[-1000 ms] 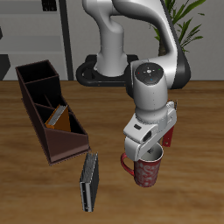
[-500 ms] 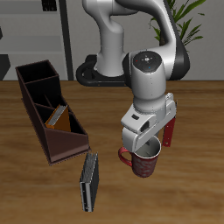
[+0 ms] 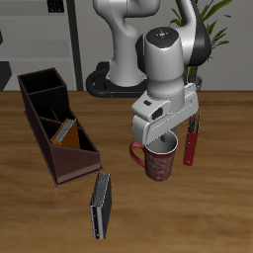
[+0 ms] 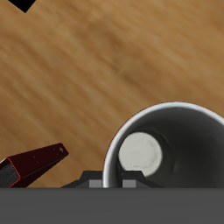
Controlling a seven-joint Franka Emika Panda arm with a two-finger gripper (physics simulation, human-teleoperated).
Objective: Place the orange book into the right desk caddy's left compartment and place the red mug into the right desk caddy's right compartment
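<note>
Caddy: long maroon-brown box, black inside, at the left of the bench, running from far to near. Its tall, straight-walled compartment is at the far end; its sloped compartment is at the near end.

Orange book: leaning inside the caddy, in the sloped compartment.

Grey-black book: standing upright on the bench just near of the caddy's low end, apart from it.

Mug: red, white inside, upright, handle pointing left toward the caddy; right of the caddy and well apart from it. It hangs above the bench. In the wrist view the mug is seen from straight above, its round white floor showing.

Gripper: directly over the mug, fingers pinching the mug's rim, one reaching inside.

Book: slim, red, just right of the mug, partly behind the gripper; the wrist view shows its end beside the mug.
</note>
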